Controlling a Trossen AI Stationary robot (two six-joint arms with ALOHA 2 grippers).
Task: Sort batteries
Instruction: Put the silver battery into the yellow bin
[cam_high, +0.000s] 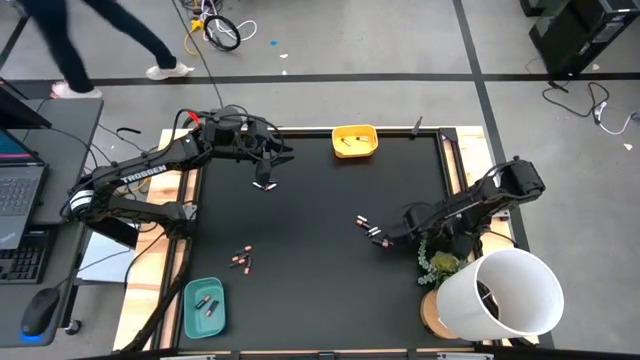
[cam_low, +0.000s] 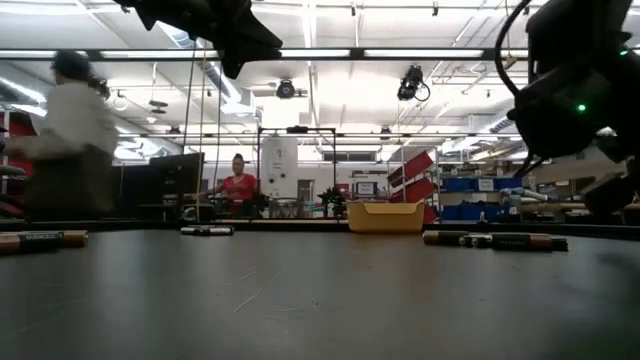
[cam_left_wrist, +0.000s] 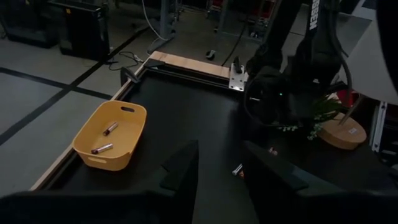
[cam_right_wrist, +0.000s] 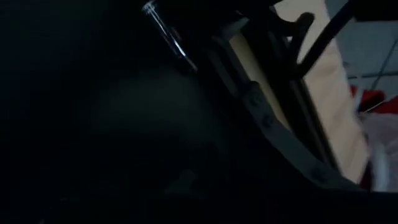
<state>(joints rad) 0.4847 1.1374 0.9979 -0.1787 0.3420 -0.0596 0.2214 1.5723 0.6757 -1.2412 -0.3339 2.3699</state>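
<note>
Partly sorted: two batteries in yellow tray (cam_high: 366, 149), two in teal tray (cam_high: 193, 315), about nine loose on surface (cam_high: 310, 230); left pincer (cam_high: 266, 184) open, empty, near yellow tray; right pincer (cam_high: 383, 238) down at a loose pair (cam_high: 367, 226), grip can't tell.

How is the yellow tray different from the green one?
The yellow tray sits at the far edge of the table, nearer the left gripper; the green tray lies at the near left corner. The yellow one looks squarer, the green one longer. Both hold two batteries.
</note>
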